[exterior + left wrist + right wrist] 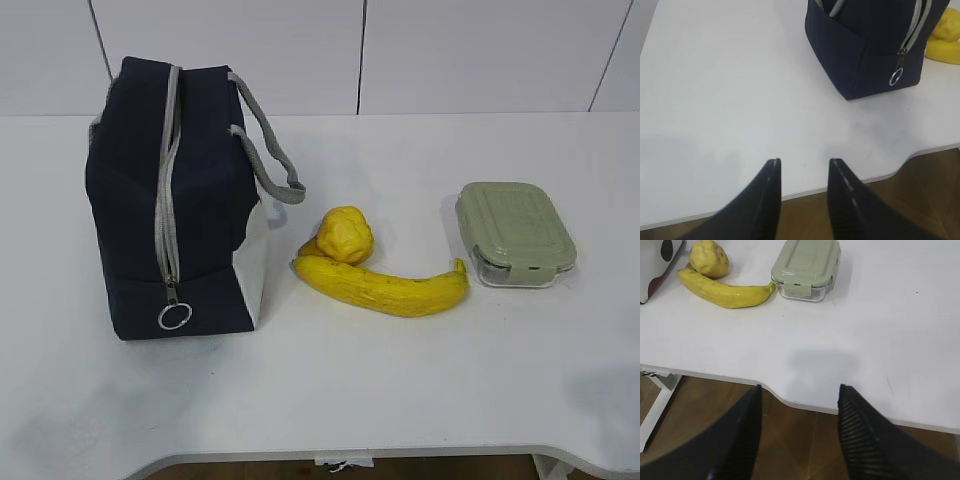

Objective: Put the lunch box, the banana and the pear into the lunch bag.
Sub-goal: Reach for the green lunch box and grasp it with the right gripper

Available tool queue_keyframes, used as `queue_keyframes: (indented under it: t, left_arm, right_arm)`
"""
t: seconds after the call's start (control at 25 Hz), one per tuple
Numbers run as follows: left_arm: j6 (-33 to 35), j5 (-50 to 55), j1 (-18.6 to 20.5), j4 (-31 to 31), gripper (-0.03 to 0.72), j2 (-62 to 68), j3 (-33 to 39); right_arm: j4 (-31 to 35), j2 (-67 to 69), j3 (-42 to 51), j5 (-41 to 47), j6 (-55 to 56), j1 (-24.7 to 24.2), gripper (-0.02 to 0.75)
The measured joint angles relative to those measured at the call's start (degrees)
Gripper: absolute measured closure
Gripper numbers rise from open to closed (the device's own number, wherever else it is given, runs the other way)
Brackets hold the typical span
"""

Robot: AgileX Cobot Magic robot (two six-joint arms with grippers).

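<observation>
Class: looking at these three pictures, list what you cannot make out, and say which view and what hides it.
- Inside of the lunch bag: all views, the bag's sides hide it.
- Lunch box contents: exterior view, green lid covers them.
- Pear: left wrist view, cut off by the right edge.
- Bag top: left wrist view, cut off by the top edge.

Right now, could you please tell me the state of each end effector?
Left end effector: open, holding nothing, above the table edge.
Right end effector: open, holding nothing, above the table edge.
</observation>
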Motion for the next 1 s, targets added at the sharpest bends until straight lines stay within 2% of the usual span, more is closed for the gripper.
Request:
queue_keyframes:
  t: [0.56,1.0]
  left_arm:
    - [0.0,0.0,0.0,0.0,0.445,0.0,0.0]
    - [0.0,0.0,0.0,-0.6,0.445,0.0,0.0]
  right_arm:
    - [0.3,0.0,-1.0,2.1,0.3,0.0,0.359]
    - [0.3,3.2,-2.9,5.4,10.5,0.0,0.359]
